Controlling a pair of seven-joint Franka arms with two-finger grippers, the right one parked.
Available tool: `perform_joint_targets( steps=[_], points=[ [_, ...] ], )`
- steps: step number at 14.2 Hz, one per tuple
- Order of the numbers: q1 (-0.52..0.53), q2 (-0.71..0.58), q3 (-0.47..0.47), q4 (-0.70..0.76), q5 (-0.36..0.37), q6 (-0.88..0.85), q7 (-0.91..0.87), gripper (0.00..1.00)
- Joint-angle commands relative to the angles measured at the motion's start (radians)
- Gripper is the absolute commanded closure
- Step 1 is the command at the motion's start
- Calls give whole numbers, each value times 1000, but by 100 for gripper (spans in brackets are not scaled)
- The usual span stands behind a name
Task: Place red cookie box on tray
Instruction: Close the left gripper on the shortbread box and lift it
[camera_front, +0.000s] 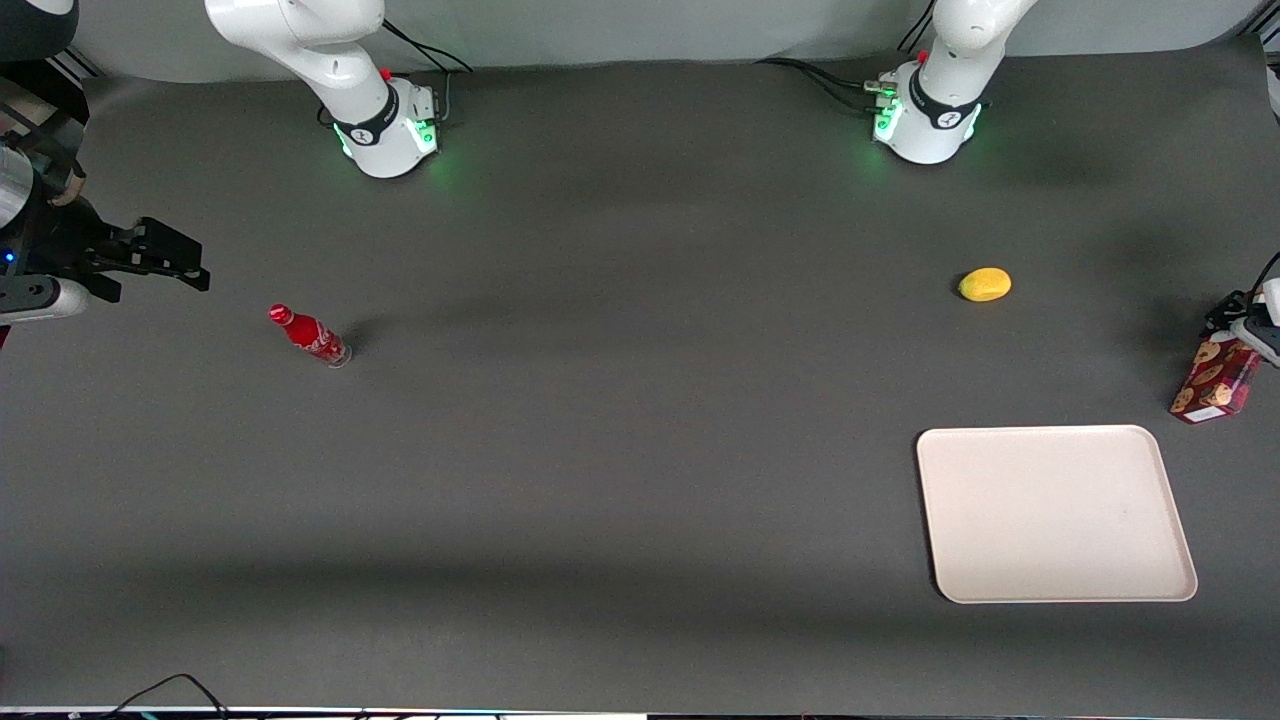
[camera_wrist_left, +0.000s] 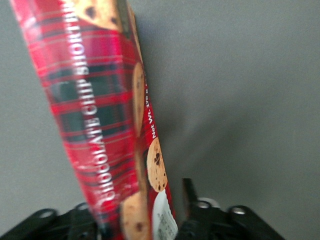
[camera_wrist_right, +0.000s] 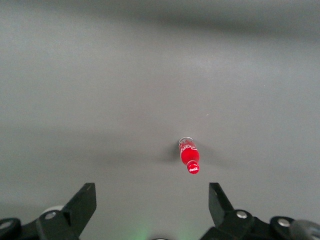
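From the front, your tool (camera_front: 1238, 335) sits at the top of the red cookie box (camera_front: 1214, 382), just beside the tray (camera_front: 1055, 512), farther from the camera. The wrist view shows fingers (camera_wrist_left: 189, 192) pinching the box (camera_wrist_left: 100, 125). Next, carry it over the tray.

red bottle (camera_front: 309, 336) standing on the dark table (camera_front: 620, 420) toward the parked arm's end; yellow lemon-like fruit (camera_front: 985, 284) sitting well apart, toward the working arm's end
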Motion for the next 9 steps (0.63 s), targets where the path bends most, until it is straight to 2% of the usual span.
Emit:
perform_joint_targets(
  steps=[1, 4, 9],
  points=[
    [-1, -30, 0, -29, 2, -8, -25, 100],
    [-6, -76, -23, -17, 2, -78, -103, 100],
    [-6, -215, -107, 148, 2, -457, -227, 100]
  ],
)
